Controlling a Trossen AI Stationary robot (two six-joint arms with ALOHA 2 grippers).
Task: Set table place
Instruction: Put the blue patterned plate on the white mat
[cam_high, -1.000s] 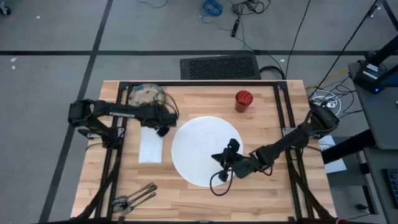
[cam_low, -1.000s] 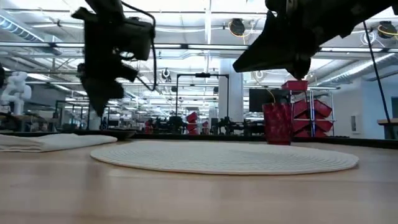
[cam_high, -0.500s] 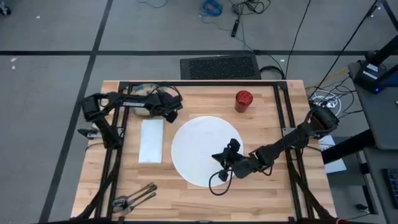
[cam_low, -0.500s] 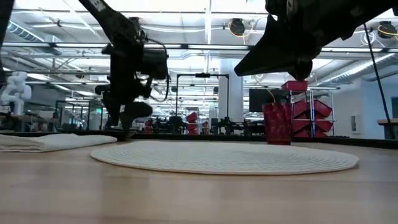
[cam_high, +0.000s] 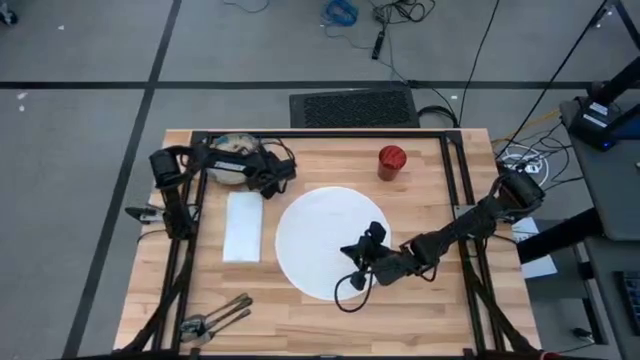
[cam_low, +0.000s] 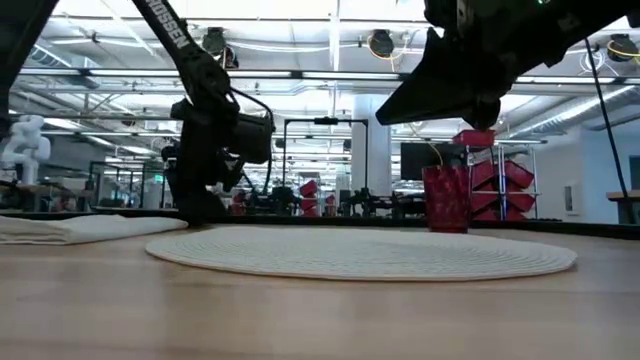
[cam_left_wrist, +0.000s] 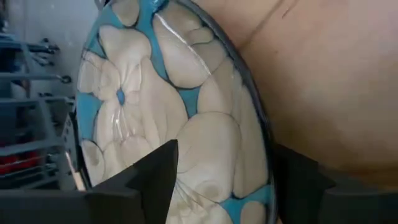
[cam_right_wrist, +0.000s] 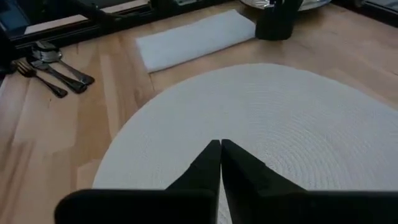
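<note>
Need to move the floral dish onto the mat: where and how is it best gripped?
Take the dish by its thin rim on the edge nearest the round mat, from above, one finger inside, one outside: it is shallow and too wide to span. The left end effector sits open astride that rim; the right end effector hangs shut over the mat.

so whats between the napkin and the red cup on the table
In the high view, the round white woven mat lies between the napkin and red cup, with bare table beside it.
</note>
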